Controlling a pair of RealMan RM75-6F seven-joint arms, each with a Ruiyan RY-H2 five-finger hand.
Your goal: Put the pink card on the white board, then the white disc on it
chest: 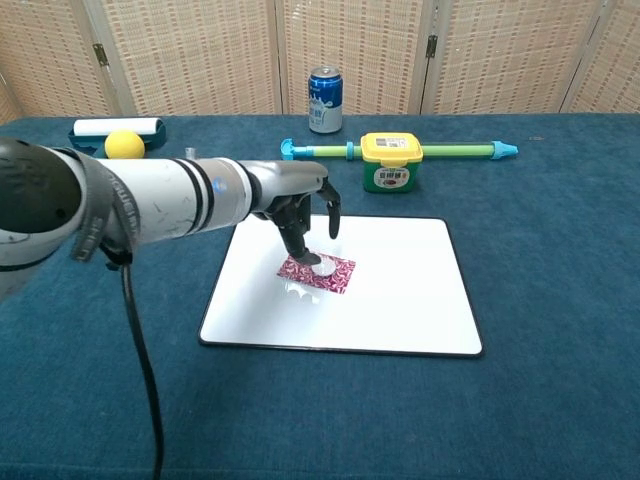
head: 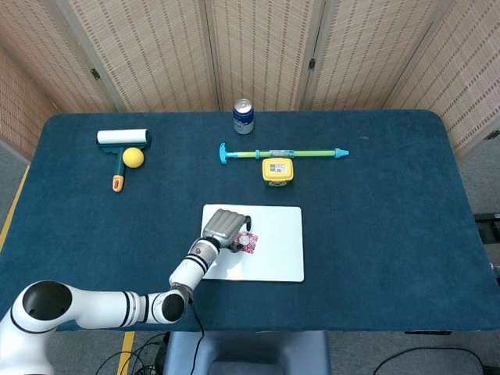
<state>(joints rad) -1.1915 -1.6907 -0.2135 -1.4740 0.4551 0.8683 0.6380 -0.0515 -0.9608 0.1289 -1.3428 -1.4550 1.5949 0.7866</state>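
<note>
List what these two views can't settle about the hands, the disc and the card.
- Right hand: in neither view, outside both frames.
- Left hand: whether its fingers touch the small white disc; in the chest view they overlap its edge, in the head view the hand covers that spot.
- Pink patterned card: its near-left part in the head view, under the hand.
- Print on the blue drink can and yellow-lidded box: too small.

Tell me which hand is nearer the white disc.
Left. The left hand hangs right over the white disc, which lies on the pink card, fingertips at its edge. The right hand shows in neither view.
</note>
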